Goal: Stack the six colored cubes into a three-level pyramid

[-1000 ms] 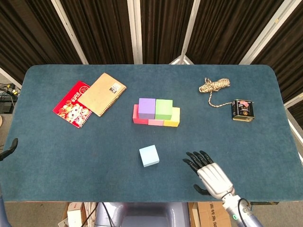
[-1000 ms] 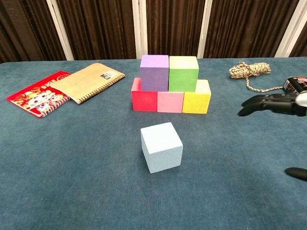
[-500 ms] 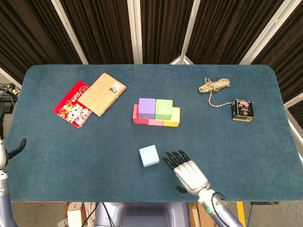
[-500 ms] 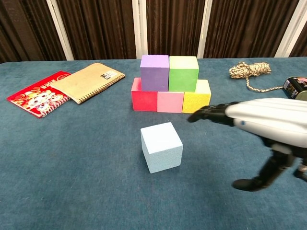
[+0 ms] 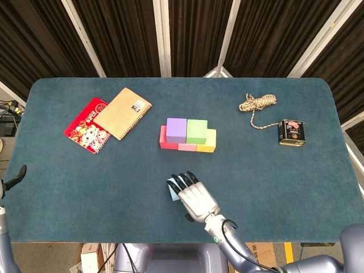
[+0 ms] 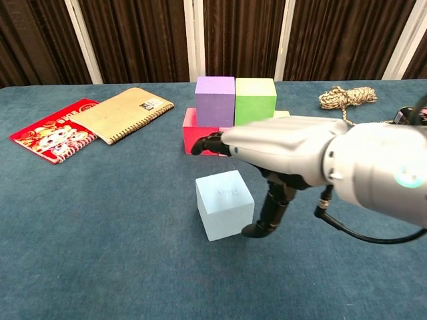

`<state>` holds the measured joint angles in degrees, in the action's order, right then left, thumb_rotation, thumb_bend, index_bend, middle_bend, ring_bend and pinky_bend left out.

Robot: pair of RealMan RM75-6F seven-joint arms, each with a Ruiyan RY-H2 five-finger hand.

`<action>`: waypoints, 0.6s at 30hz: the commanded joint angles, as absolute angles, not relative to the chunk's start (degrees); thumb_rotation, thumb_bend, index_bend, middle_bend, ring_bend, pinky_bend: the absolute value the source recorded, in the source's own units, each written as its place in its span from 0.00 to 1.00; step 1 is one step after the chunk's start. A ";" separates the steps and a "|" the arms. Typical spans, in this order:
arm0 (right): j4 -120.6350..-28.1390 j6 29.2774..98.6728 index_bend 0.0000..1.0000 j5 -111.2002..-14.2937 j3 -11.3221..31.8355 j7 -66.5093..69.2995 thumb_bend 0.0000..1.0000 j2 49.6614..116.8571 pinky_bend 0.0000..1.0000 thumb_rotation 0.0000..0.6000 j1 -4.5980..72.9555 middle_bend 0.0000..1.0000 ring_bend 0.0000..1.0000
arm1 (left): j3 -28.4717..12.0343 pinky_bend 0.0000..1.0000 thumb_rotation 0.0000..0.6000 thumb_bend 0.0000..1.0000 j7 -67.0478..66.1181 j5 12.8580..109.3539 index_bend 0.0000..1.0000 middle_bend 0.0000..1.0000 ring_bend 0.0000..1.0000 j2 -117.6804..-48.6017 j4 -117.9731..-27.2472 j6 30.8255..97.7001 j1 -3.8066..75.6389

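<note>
Light is even and fairly bright in both views, falling from overhead onto the teal table (image 5: 85, 176) with no hard glare. Shadows are soft and short: a faint one lies beneath the right hand (image 6: 280, 157) beside the light blue cube (image 6: 225, 204) in the chest view. The dark curtains (image 5: 119, 37) stay dim. The hand's white shell (image 6: 373, 170) looks slightly soft and enlarged near the lens. The head view is sharp, with mild bending at its edges.
</note>
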<state>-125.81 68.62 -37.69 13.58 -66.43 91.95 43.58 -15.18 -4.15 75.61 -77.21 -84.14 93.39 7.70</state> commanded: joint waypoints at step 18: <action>-115.97 67.72 0.13 -24.60 16.65 -66.02 0.24 95.69 0.00 1.00 56.72 0.08 0.00 | -15.86 0.00 1.00 0.31 -4.12 75.32 0.07 0.10 0.00 -77.13 -84.34 94.59 7.37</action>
